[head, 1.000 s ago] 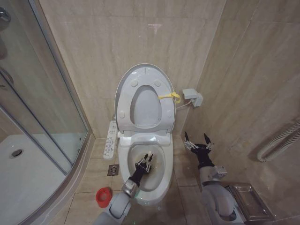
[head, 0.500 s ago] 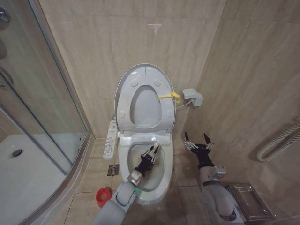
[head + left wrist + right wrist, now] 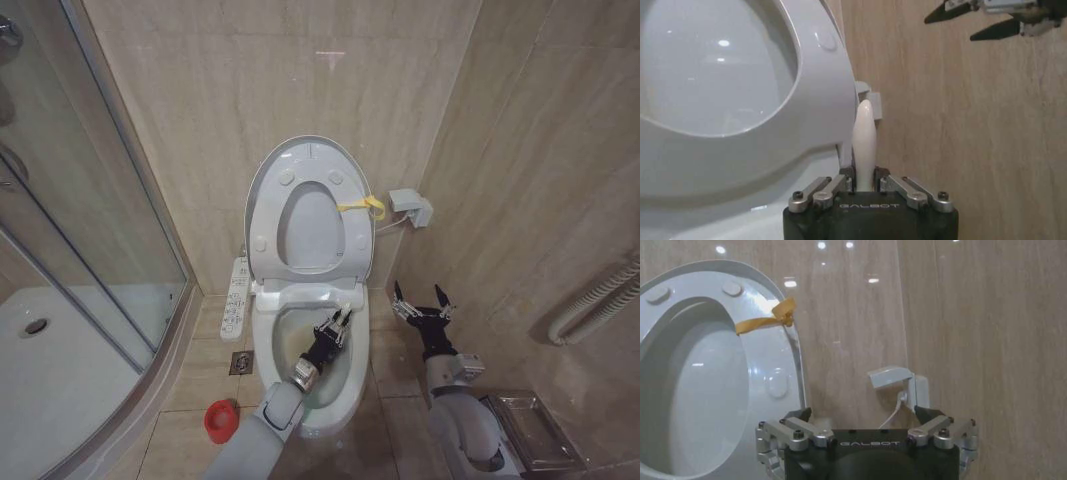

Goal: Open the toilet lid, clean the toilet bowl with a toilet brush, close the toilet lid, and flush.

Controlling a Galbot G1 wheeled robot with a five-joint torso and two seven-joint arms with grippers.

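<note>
Inside the toilet bowl [image 3: 345, 372], the left gripper [image 3: 337, 326] sits clamped on the white handle of the toilet brush [image 3: 865, 145], near the back rim just below the raised seat. Behind it the toilet lid [image 3: 262, 178] stands upright against the wall, its yellow strap [image 3: 362, 206] on the right edge. Beside the bowl, the right gripper [image 3: 421, 301] hangs with fingers spread wide, holding nothing.

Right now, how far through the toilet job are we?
Opening is done: the toilet lid stands raised with the seat against the wall. Scrubbing is in hand: the left hand is shut on the toilet brush inside the toilet bowl. The right hand waits open beside the bowl. Closing the lid and flushing remain.
</note>
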